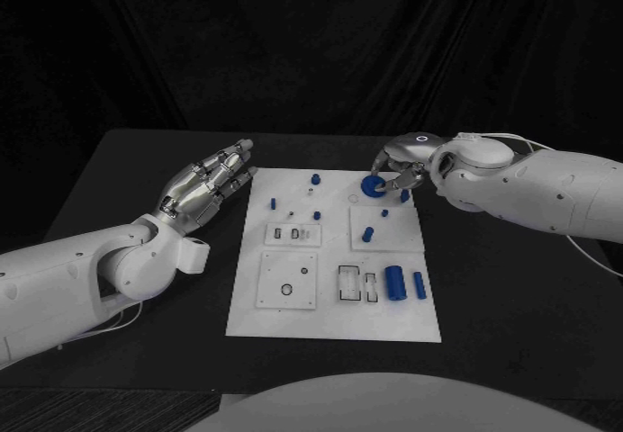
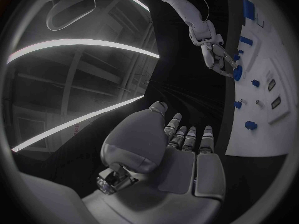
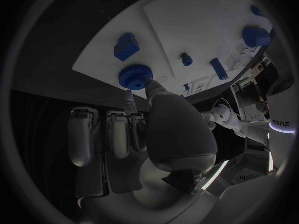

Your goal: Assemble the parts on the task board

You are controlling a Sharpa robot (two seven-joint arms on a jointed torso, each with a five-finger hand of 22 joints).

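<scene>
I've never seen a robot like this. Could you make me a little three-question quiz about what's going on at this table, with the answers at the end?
1. True or false: the left robot hand is holding a blue part.
2. Which robot hand is at the round blue toothed part? A) left B) right C) both
3. Fill in: the two largest blue cylinders lie at the edge of the white task board that is ____ the robot.

Key
1. False: it hovers open beside the board, over the black table.
2. B: the right robot hand has its fingertips on it at the board's far end.
3. Nearer.
</scene>
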